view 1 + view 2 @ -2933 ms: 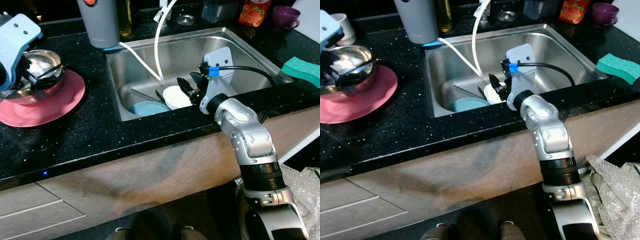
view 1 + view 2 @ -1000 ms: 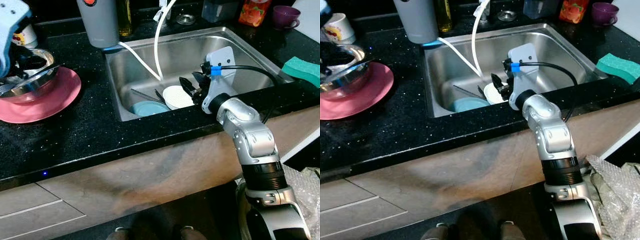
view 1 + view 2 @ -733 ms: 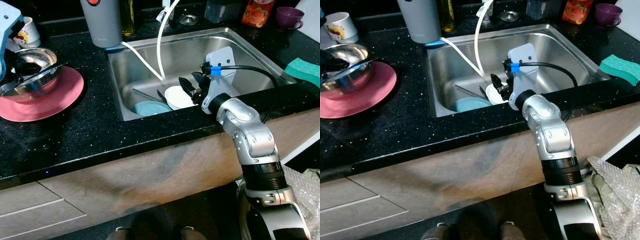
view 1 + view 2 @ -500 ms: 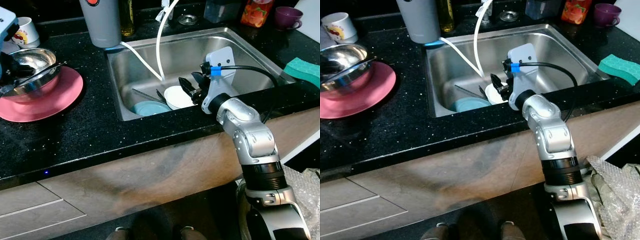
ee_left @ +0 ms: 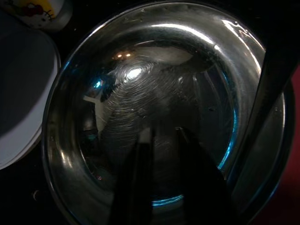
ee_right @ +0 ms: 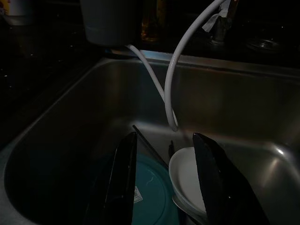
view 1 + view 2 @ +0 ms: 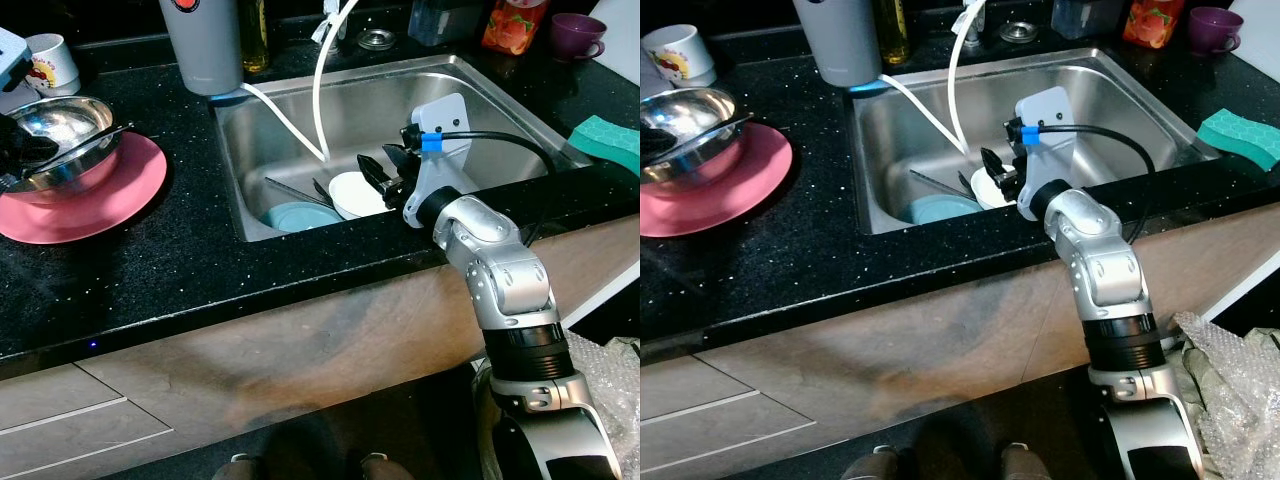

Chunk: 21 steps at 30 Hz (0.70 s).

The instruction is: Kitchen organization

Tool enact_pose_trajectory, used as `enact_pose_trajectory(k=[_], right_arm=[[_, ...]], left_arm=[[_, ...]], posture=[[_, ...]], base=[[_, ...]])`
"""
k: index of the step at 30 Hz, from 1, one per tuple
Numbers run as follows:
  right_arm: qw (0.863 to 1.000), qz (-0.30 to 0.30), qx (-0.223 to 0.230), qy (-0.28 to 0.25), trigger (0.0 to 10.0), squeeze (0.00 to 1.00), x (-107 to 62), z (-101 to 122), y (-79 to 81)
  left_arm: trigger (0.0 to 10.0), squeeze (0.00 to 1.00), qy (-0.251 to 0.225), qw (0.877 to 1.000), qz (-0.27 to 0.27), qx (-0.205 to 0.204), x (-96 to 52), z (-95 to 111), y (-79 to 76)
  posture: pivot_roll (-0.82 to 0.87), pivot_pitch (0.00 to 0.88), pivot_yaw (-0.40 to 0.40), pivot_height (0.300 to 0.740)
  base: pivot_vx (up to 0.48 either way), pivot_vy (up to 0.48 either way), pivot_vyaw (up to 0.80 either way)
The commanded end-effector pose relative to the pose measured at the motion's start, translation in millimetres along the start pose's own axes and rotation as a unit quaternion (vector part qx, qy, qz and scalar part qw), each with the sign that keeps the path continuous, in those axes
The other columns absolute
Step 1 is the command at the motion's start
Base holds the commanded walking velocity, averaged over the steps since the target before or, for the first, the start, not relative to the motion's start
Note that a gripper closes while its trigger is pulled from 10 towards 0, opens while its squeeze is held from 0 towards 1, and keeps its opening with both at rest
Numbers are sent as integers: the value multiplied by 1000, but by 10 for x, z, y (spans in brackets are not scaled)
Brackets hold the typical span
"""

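Right gripper [image 6: 164,178] reaches over the sink [image 7: 500,100] rim, fingers spread above a white bowl [image 7: 355,193] and teal plate [image 7: 295,216]. Left gripper [image 5: 161,176] hovers over the steel bowl [image 7: 60,125] on a pink plate [image 7: 90,205], fingers slightly parted.

white hose [image 7: 318,90] crossing sink [image 7: 500,110], dishes [image 7: 355,193] below

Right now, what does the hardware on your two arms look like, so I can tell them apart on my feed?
The right arm is silver segmented metal with a black band lower down. Its wrist carries a white plate with a blue clip holding a black cable. The right gripper has two long black fingers. The left gripper shows two dark fingers; a light-blue housing sits at the frame edge.
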State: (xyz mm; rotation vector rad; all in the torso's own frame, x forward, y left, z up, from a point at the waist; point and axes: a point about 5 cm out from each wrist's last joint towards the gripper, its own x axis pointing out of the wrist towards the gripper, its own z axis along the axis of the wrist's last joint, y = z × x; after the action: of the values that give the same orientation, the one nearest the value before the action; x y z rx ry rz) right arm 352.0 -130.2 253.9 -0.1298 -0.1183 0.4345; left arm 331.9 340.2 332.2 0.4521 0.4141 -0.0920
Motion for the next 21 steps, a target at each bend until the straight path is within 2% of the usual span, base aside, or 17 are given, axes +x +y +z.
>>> enact_pose_trajectory(k=[1, 12, 17, 18, 19, 20, 21], right_arm=[[1000, 3, 0, 6, 10000, 0, -2, -16, 24], [1000, 1, 0, 6, 10000, 0, -1, -13, 14], [1000, -1, 0, 6, 10000, 0, -1, -11, 8], [1000, -1, 1, 6, 10000, 0, -2, -11, 6], [1000, -1, 1, 6, 10000, 0, -2, -11, 6], [1000, -1, 1, 6, 10000, 0, -1, -12, 4], [1000, -2, 1, 6, 10000, 0, 1, -12, 4]], left_arm=[[0, 0, 17, 1000, -3, 0, 27, -86, 2], [0, 0, -3, 1000, -1, -4, 27, -36, 18], [0, 0, -44, 999, 6, -21, -16, 105, 57], [10000, 0, -56, 998, -8, -32, -30, 155, 40], [10000, 0, -56, 998, -8, -32, -30, 155, 40], [10000, 1000, -59, 997, -27, -38, -35, 184, 9], [10000, 1000, -60, 997, -40, -41, -37, 199, -12]], posture=[[48, 136, -3, 740], [49, 144, 0, 740], [48, 146, 1, 740], [48, 146, 1, 740], [48, 146, 1, 740], [52, 147, 3, 740], [52, 147, 3, 740]], base=[[0, 0, 0], [0, 0, 0], [0, 0, 0], [0, 0, 0], [0, 0, 0], [0, 0, 0], [0, 0, 0]])
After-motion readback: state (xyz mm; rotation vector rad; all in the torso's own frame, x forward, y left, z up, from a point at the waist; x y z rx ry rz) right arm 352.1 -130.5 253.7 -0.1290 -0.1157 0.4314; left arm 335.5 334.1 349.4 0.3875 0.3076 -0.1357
